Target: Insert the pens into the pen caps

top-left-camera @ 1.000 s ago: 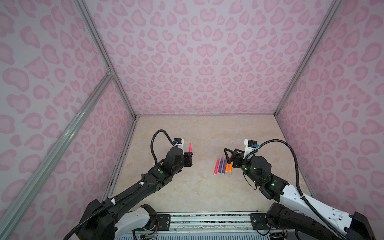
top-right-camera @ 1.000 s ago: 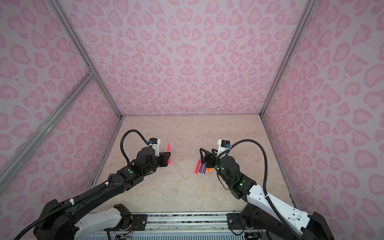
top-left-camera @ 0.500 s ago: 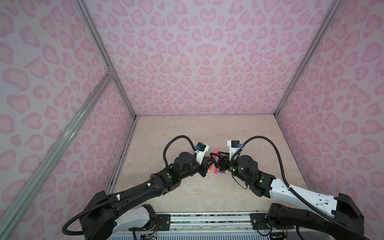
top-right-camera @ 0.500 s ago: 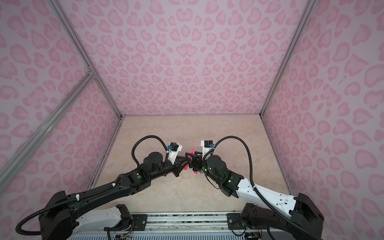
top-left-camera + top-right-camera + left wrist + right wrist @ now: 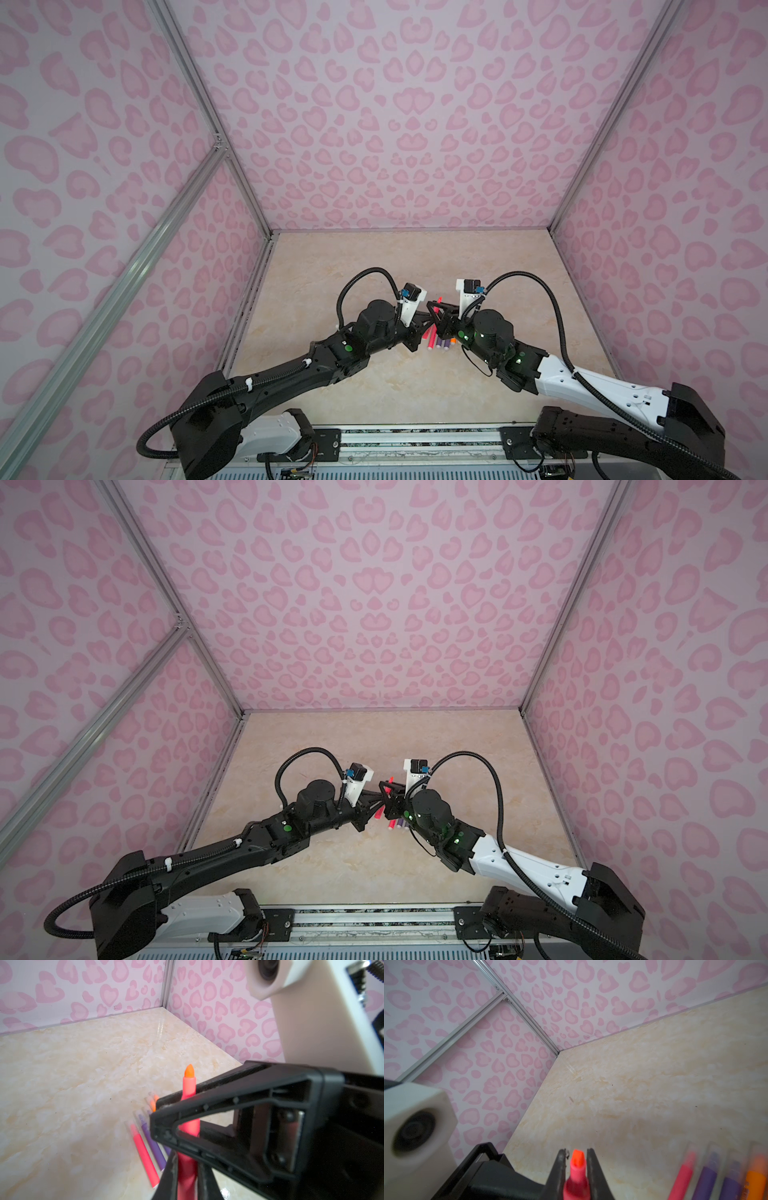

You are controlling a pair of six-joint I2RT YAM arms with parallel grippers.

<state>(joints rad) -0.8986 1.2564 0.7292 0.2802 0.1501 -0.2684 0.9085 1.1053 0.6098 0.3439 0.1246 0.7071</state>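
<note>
Progress looks nearly complete: the pens [image 5: 143, 1153] lying in a row on the table [image 5: 72, 1064] seem to wear clear caps [image 5: 131, 1126] on their tips. One pink pen [image 5: 189, 1088] is bare-tipped and upright over that row, clamped by both my left gripper [image 5: 188, 1180] and my right gripper [image 5: 576, 1155]. I see no loose cap.

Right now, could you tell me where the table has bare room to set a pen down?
The widest bare patch is the table behind the left hand and right hand, up to the rear wall. The front strip by the rail is also free. It is crowded mid-table, where both hands grip the pink-red pen above the row of pens.
</note>
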